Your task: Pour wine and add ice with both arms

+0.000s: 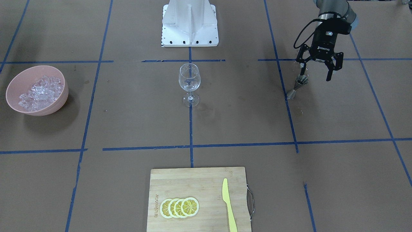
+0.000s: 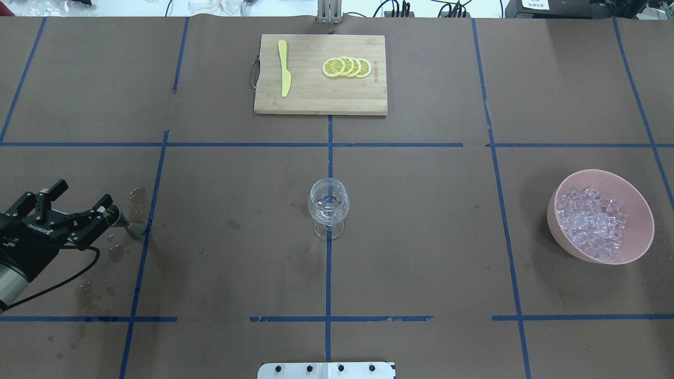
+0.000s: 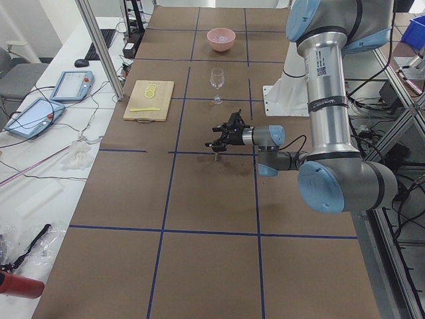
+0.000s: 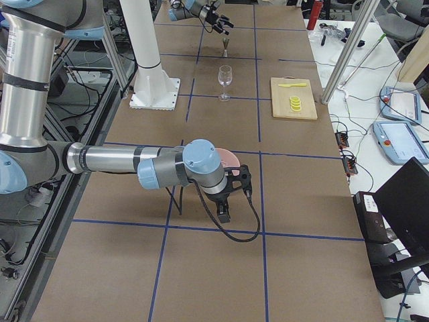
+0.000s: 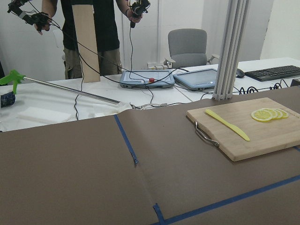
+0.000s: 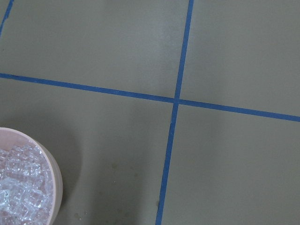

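A clear stemmed glass (image 1: 189,80) (image 2: 328,205) stands at the table's centre; any wine in it is too faint to make out. The ice (image 1: 40,91) (image 2: 592,221) fills a pink bowl (image 1: 61,103) (image 2: 640,216). My left gripper (image 1: 316,74) (image 2: 87,191) hangs open, one finger just above a small metal jigger (image 1: 297,85) (image 2: 126,223) standing on the paper. Only the exterior right view shows my right gripper (image 4: 229,191), near the bowl; it is open. Its wrist view shows ice (image 6: 18,187) at the lower left.
A wooden cutting board (image 1: 180,180) (image 2: 316,100) carries lemon slices (image 1: 179,207) and a yellow knife (image 1: 228,204). Wet spots (image 2: 113,252) mark the paper around the jigger. The white pedestal (image 1: 190,22) stands behind the glass. A person stands beyond the table in the left wrist view.
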Controlling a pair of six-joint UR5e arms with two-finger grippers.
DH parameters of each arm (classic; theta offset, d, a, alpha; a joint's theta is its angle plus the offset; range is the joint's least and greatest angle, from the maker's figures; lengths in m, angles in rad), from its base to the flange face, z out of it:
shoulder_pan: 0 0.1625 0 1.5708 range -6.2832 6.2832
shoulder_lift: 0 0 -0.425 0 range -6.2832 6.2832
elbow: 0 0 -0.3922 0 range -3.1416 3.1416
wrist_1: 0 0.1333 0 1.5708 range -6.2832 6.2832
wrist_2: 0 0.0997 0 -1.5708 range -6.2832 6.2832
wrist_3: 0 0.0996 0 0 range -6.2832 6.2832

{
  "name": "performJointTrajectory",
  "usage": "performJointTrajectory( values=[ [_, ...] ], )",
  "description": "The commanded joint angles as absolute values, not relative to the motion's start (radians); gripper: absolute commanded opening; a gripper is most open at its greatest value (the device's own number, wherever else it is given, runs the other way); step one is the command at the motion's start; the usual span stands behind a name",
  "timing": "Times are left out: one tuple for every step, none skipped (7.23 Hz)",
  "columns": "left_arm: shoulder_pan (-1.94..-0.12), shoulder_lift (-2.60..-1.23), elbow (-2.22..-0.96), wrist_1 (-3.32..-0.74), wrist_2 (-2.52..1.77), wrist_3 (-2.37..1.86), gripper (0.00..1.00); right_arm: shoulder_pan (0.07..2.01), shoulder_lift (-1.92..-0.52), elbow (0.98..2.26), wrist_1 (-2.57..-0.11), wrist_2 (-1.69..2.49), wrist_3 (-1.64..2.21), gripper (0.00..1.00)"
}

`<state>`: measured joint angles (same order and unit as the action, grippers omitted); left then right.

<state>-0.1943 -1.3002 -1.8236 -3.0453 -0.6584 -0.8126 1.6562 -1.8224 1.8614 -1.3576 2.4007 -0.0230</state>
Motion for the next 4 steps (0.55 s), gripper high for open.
performJointTrajectory(
  values=[
    [-0.108,-1.363,-1.751,-3.039,-0.551,-0.813,1.00,1.657,-1.822,1.861,-1.358,2.399,-0.023,1.00],
    [-0.100,-1.396,-1.705,-3.039,-0.539,-0.815,1.00,1.657,-1.822,1.861,-1.358,2.399,-0.023,1.00],
    [-0.100,-1.410,-1.674,-3.042,-0.534,-0.818,1.00,1.657,-1.822,1.861,-1.359,2.401,-0.023,1.00],
    [-0.095,-1.411,-1.652,-3.042,-0.532,-0.843,1.00,1.657,-1.822,1.861,-1.359,2.401,-0.021,1.00]
  ],
)
